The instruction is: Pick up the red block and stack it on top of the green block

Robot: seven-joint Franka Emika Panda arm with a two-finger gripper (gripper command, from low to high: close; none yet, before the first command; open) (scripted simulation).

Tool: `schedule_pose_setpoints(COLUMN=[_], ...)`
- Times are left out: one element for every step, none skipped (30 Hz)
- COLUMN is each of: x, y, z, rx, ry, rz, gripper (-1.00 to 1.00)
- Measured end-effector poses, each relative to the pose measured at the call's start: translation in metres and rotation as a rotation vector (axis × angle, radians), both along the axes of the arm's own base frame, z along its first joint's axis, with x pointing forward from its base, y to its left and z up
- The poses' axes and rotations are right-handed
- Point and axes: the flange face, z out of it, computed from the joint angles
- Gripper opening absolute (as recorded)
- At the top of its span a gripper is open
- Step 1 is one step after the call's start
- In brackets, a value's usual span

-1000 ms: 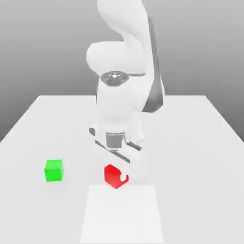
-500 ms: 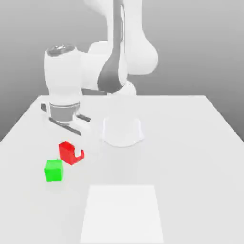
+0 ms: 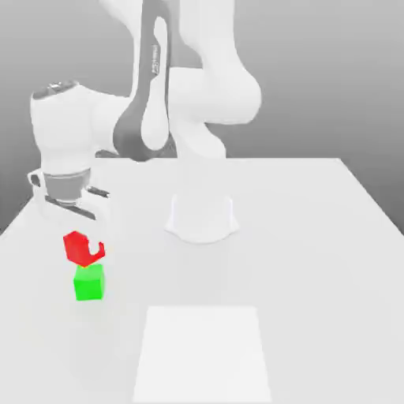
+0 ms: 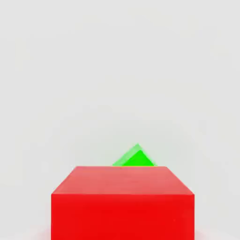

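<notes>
"What are you gripping out there?"

"My gripper [image 3: 84, 244] is clenching the red block [image 3: 76, 249], and I'm holding it over the green block [image 3: 89, 283]; whether they're touching, I can't tell."

"How is it pointing?"

"It's sitting turned, one upright edge facing the exterior camera, while the green one is showing a nearly square face and resting on the table [image 3: 300, 276]. From the hand, a green corner is peeking past the red."
</notes>
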Motion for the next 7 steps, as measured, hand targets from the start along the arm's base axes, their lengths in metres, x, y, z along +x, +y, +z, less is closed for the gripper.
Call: schedule_pose_setpoints(x=[-0.001, -0.002, -0.003, -0.004, -0.006, -0.007, -0.007], y=[0.0, 0.0, 0.0, 0.0, 0.0, 0.0, 0.0], z=[-0.005, -0.01, -0.014, -0.02, -0.025, -0.028, -0.028], rx=[-0.003, -0.006, -0.01, -0.014, -0.019, -0.022, -0.022], ry=[0.001, 0.003, 0.006, 0.009, 0.013, 0.015, 0.015], rz=[-0.001, -0.002, -0.003, -0.004, -0.005, -0.005, -0.004], gripper=[-1.0, -1.0, -1.0, -1.0, -1.0, 1.0, 1.0])
